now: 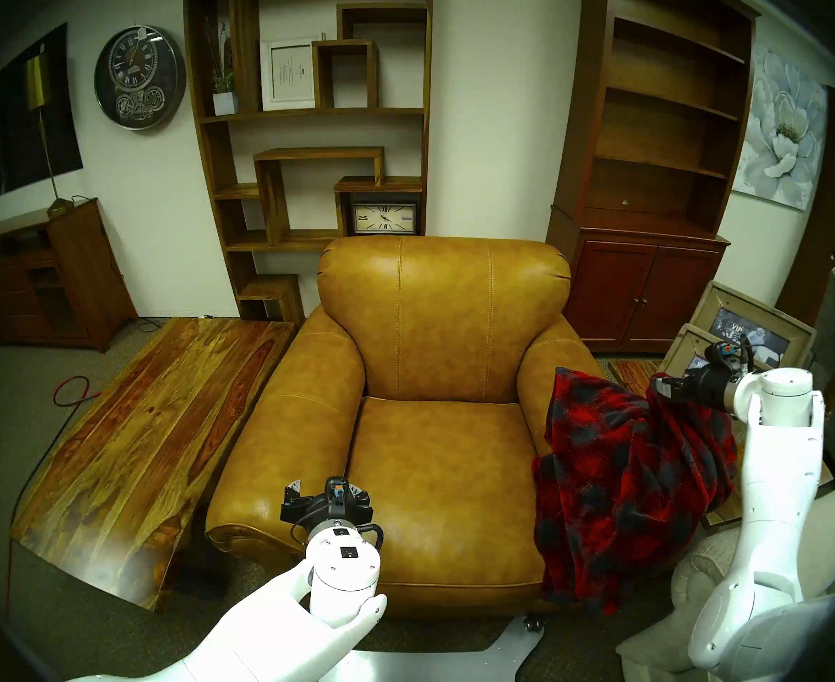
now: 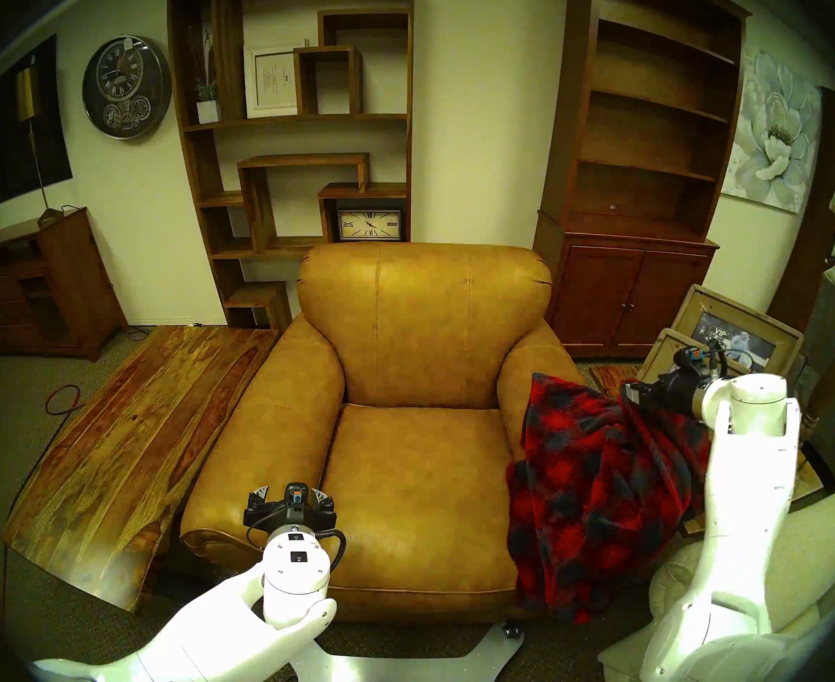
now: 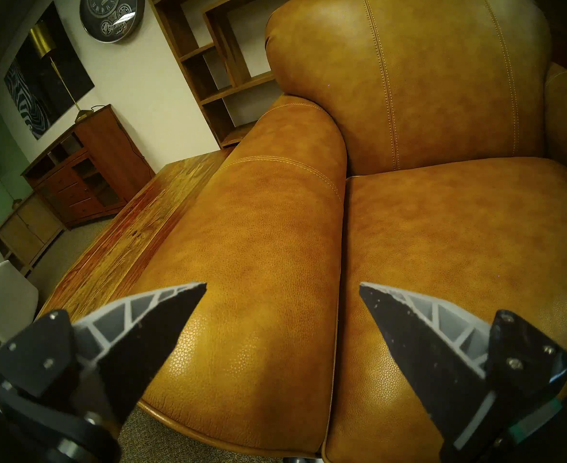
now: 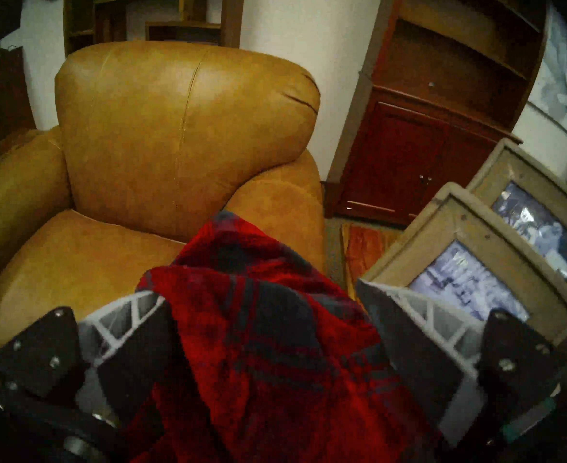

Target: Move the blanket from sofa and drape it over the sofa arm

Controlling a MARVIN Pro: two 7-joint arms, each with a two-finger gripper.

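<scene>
The red and dark plaid blanket (image 1: 627, 479) lies bunched over the tan leather sofa's (image 1: 445, 322) right arm (image 1: 548, 366) and hangs down its front and outer side. The seat cushion (image 1: 440, 459) is bare. My right gripper (image 1: 659, 388) is at the blanket's upper outer edge. In the right wrist view its fingers stand wide apart (image 4: 262, 290), with the blanket (image 4: 258, 335) between them, not pinched. My left gripper (image 1: 327, 486) is open and empty above the front of the sofa's left arm (image 3: 242, 252).
A long wooden coffee table (image 1: 150, 420) stands close along the sofa's left side. Framed pictures (image 1: 745, 331) lean just right of my right gripper. A beige upholstered chair stands at the bottom right. Bookshelves and a red-brown cabinet (image 1: 642, 292) stand behind.
</scene>
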